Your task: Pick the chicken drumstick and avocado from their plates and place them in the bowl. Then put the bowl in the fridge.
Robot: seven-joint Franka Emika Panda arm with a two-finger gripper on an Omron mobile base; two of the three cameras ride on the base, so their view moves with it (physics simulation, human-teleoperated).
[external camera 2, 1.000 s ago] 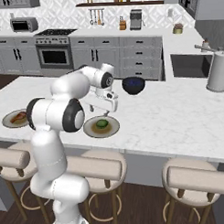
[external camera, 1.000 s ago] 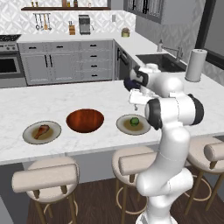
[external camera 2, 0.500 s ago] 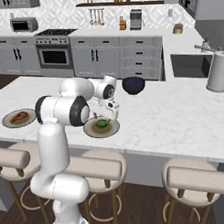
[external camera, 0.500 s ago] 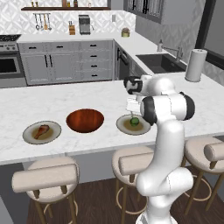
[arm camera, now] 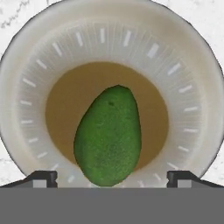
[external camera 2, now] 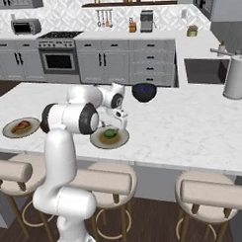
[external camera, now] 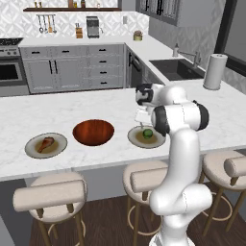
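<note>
— Since a second ago the arm has folded in and dropped: the hand (external camera: 142, 126) now hangs low over the plate (external camera: 136, 140) that carries the avocado (external camera: 148, 133), where before it was raised higher above the desk (external camera: 57, 110).

— Is the hand gripping anything?

— No. Its fingers (arm camera: 43, 177) are spread wide, one on each side of the avocado (arm camera: 109, 135) in the hand view, and the fruit lies on the plate's (arm camera: 192, 83) olive-brown centre.

— Where is everything else?

— The reddish-brown wooden bowl (external camera: 93, 132) sits just left of that plate, with nothing in it. Farther left, the chicken drumstick (external camera: 45, 144) lies on the second plate (external camera: 30, 150). From the right base view a dark blue bowl (external camera 2: 143, 91) stands farther back on the desk, and a paper towel roll (external camera 2: 234, 78) stands near the sink (external camera: 175, 69).
</note>
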